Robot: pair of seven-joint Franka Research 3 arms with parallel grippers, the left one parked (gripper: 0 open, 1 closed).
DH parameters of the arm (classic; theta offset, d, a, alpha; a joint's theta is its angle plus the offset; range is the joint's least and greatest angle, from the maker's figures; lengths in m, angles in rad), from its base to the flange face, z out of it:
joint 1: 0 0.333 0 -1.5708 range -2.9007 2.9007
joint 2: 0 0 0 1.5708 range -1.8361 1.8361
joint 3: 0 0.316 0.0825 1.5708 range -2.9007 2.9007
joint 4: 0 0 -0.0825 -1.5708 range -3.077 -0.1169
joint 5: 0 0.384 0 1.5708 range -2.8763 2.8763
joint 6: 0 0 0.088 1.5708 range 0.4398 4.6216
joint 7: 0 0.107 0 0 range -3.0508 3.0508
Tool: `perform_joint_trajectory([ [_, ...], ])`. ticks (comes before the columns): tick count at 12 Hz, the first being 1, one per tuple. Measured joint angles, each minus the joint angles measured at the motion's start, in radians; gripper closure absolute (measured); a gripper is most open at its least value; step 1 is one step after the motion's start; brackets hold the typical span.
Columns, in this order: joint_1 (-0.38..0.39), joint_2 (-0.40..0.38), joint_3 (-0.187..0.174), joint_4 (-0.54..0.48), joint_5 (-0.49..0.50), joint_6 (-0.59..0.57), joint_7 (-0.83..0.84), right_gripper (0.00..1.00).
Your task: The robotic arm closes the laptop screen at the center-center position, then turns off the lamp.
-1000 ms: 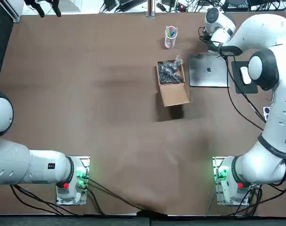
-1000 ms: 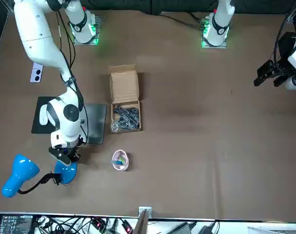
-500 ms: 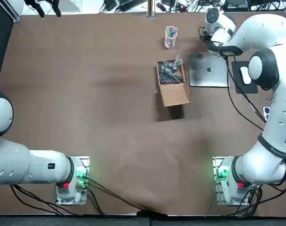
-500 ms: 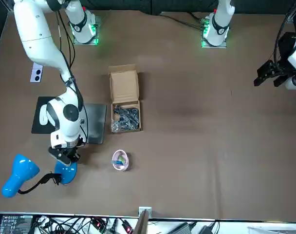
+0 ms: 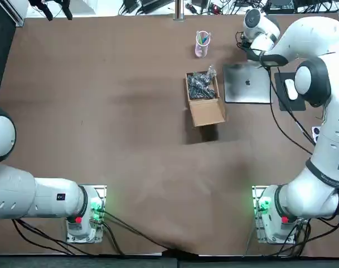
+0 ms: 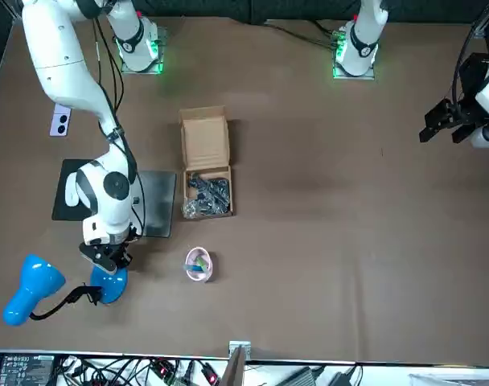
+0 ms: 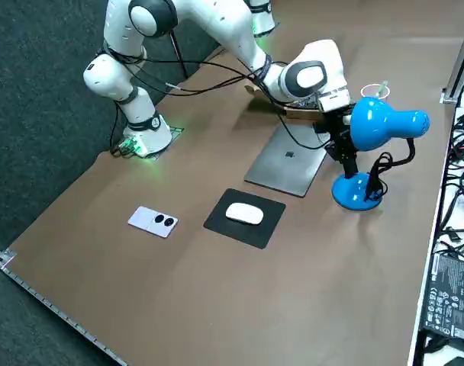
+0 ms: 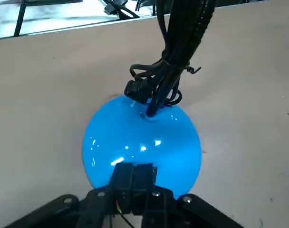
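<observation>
The silver laptop point(image 5: 247, 84) lies closed on the table beside the cardboard box. The blue lamp stands just beyond it, with a round base point(image 6: 108, 285) and its head point(image 6: 29, 287) swung out to the side on a black neck. In the right side view the lamp base point(image 7: 357, 192) sits under the lamp head point(image 7: 385, 123). My right gripper point(image 8: 133, 176) is shut, its two black fingers pressed together with the tips right at the blue base point(image 8: 142, 142). From the front, the gripper point(image 6: 106, 260) points down onto the base's far edge.
An open cardboard box point(image 5: 204, 99) holding black parts stands left of the laptop. A pink cup point(image 5: 202, 43) stands behind the box. A white mouse on a black pad point(image 7: 246, 215) and a small white device point(image 7: 154, 221) lie to the laptop's right. The lamp's black cable point(image 8: 168, 71) coils near the base.
</observation>
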Motion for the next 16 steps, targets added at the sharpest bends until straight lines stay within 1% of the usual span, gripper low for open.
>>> perform_joint_trajectory([
  [6,-0.002,0.0,0.0,0.0,-0.002,0.007,0.0,0.99],
  [12,-0.006,0.001,-0.011,0.0,-0.01,0.033,0.0,0.99],
  [16,-0.008,0.001,-0.012,0.0,-0.011,0.036,0.0,0.99],
])
